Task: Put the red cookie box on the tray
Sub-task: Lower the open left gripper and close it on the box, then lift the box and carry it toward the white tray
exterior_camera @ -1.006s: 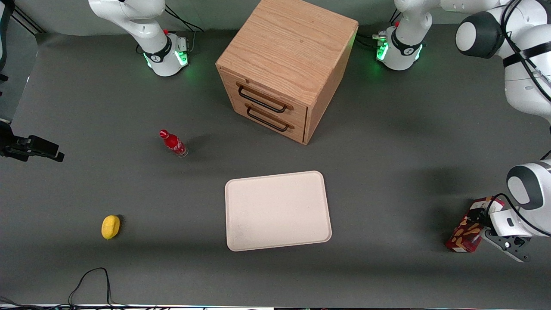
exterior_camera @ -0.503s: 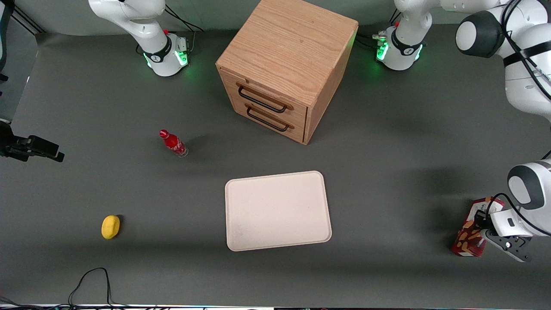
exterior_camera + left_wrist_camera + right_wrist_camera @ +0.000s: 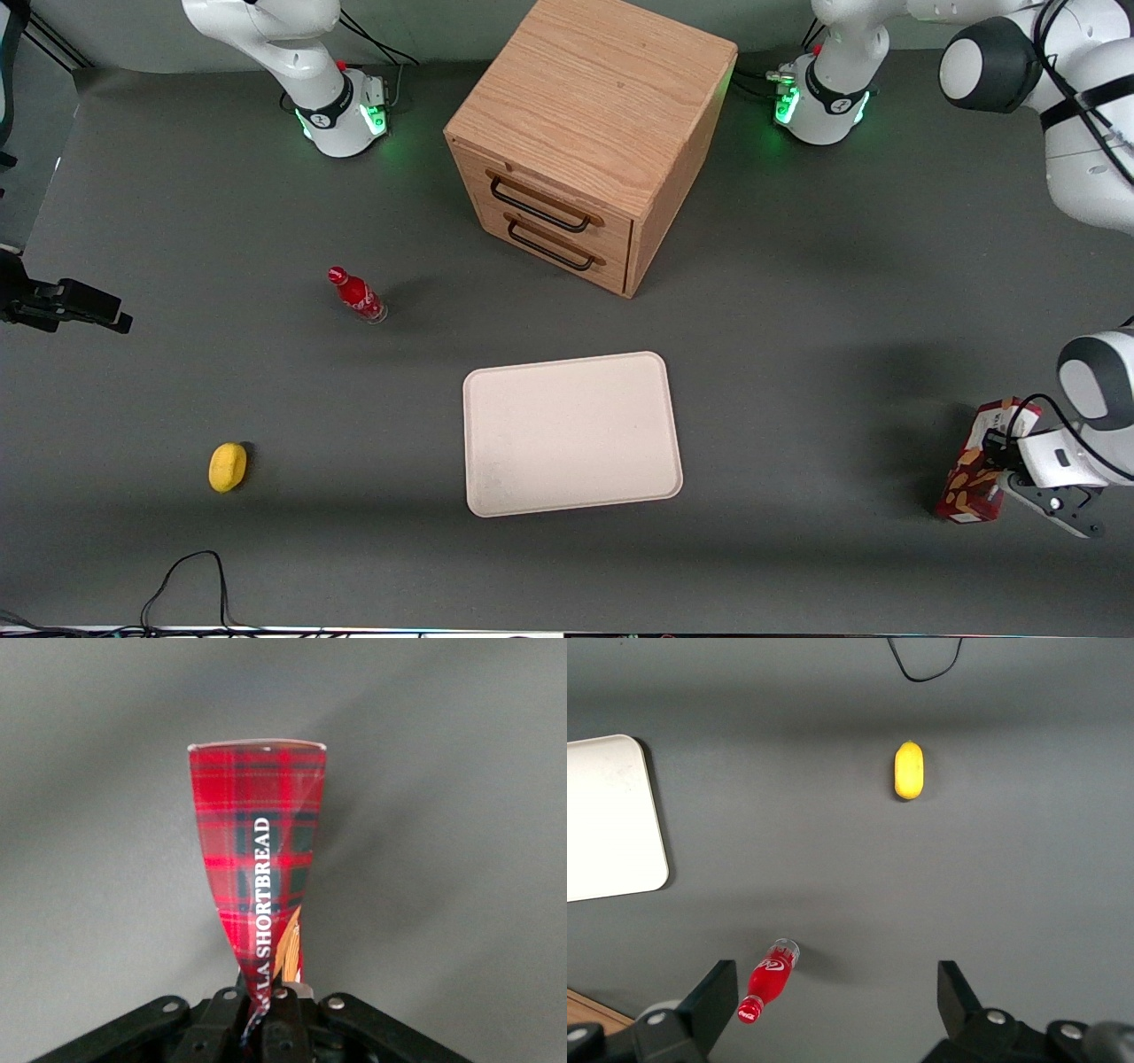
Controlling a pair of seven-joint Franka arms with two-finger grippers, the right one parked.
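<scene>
Your left gripper (image 3: 999,452) was clamped on the upper end of the red cookie box (image 3: 970,474), fingers pressed together on the carton, toward the working arm's end of the table. The shortbread box (image 3: 261,859) hung tilted over the grey table (image 3: 797,354), well apart from the cream tray (image 3: 571,434), where you could see nothing resting.

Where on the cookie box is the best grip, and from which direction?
Across its narrow faces near the upper end, from above: the cookie box stands on end, long and thin. The gripper is shut on it there.
</scene>
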